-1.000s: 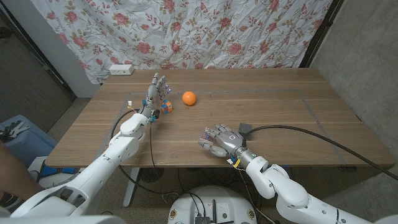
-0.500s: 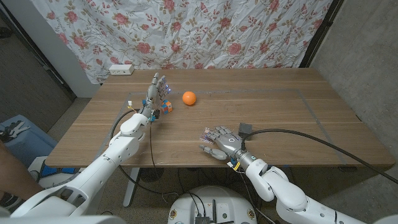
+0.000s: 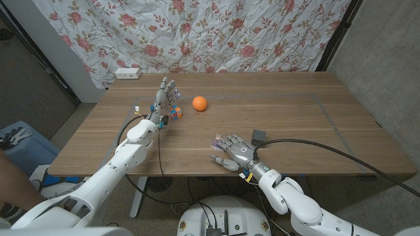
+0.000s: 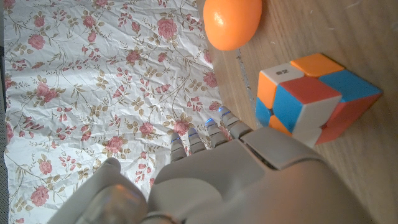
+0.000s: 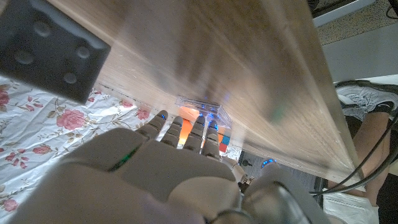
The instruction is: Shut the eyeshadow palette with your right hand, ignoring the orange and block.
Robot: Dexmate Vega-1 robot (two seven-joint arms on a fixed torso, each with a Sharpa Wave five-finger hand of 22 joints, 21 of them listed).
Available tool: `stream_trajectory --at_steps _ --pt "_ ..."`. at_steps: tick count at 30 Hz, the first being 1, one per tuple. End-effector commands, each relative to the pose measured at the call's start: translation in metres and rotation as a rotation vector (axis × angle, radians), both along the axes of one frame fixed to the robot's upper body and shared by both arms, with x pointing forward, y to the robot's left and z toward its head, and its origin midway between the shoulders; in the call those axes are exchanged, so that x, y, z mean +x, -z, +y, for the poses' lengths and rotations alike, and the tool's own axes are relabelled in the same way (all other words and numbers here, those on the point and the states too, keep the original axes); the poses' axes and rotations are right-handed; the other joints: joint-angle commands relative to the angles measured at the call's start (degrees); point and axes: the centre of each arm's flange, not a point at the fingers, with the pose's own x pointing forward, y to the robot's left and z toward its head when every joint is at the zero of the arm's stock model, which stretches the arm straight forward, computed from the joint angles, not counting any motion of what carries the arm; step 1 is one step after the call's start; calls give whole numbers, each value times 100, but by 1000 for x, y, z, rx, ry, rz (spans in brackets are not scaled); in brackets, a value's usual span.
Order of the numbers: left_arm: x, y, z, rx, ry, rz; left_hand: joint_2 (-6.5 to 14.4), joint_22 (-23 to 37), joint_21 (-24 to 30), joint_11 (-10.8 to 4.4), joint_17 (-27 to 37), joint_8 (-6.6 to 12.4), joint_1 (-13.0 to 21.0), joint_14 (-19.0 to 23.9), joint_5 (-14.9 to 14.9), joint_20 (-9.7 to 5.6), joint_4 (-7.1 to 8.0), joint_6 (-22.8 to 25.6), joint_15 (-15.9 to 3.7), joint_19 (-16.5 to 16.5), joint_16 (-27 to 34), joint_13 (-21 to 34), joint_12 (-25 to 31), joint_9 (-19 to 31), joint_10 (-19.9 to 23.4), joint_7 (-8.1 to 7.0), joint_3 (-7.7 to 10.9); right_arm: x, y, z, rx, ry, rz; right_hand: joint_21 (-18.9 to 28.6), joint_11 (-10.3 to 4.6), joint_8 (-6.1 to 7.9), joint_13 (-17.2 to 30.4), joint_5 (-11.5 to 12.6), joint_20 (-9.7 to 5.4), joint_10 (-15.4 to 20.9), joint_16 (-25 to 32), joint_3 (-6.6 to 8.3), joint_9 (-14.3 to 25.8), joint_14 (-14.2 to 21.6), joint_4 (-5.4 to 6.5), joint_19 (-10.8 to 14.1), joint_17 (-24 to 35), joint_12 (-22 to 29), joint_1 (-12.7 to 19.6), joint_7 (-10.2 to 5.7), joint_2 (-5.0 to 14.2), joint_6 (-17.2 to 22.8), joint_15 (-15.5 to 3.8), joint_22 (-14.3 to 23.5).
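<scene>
Head view: wooden table (image 3: 295,118) with a floral cloth (image 3: 230,33) hanging behind it, pretty simple setup

Orange (image 3: 199,103): sits on the far half of the table, using it as my reference for everything else

Eyeshadow palette (image 3: 216,157): small clear-ish case with some pink in it, well apart from the orange on the robot's side, right at the right hand's fingertips. The right wrist view shows it as a see-through box (image 5: 199,104) just past the fingertips. Can't tell if the lid is up or down.

Right hand (image 3: 231,150): also well on the robot's side of the orange, palm down, fingers stretched out and apart toward the palette, not gripping anything. Whether the tips actually touch it, can't tell.

Puzzle cube (image 3: 174,112): multicoloured, just beside the orange on the robot's left; nice close look in the left wrist view (image 4: 317,96)

Left hand (image 3: 166,92): held level just past the cube from the orange, fingers spread and pointing forward toward the cloth, nothing in it

Dark grey square piece (image 3: 258,136): near the right hand, on the robot's side of the orange and off to the right; round dimples on it in the right wrist view (image 5: 43,50)
</scene>
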Motion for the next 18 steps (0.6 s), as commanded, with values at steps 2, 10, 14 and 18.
stream_trajectory --at_steps 2,10,14,18 --pt "0 0 0 0 0 0 43 22 25 -55 30 29 34 22 23 6 3 -13 -137 43 34 25 30 25 4 -41 45 3 5 -3 -23 15 15 17 -15 26 21 -5 24 73 51 11 22 25 33 11 17 44 -25 -6 268 54 -13 22" --pt "0 0 0 0 0 0 42 22 24 -52 30 28 34 28 23 6 3 -15 -144 42 37 25 30 25 5 -41 44 5 1 -4 -5 -3 -1 18 -15 8 20 -5 19 67 54 5 23 13 60 8 26 38 -36 1 277 20 -34 23" --pt "0 0 0 0 0 0 42 22 25 -63 30 28 33 27 23 10 4 -17 -141 43 36 25 30 25 5 -41 44 5 -7 -2 18 -26 -18 23 -21 3 20 -4 9 72 59 4 23 21 68 21 29 39 -37 -6 281 10 -44 23" --pt "0 0 0 0 0 0 42 22 25 -56 30 28 33 26 23 10 4 -17 -134 44 36 25 31 25 7 -41 44 4 -17 0 53 -48 -9 37 -36 1 20 -3 6 83 67 8 23 42 72 59 28 42 -29 -11 285 7 -69 23"
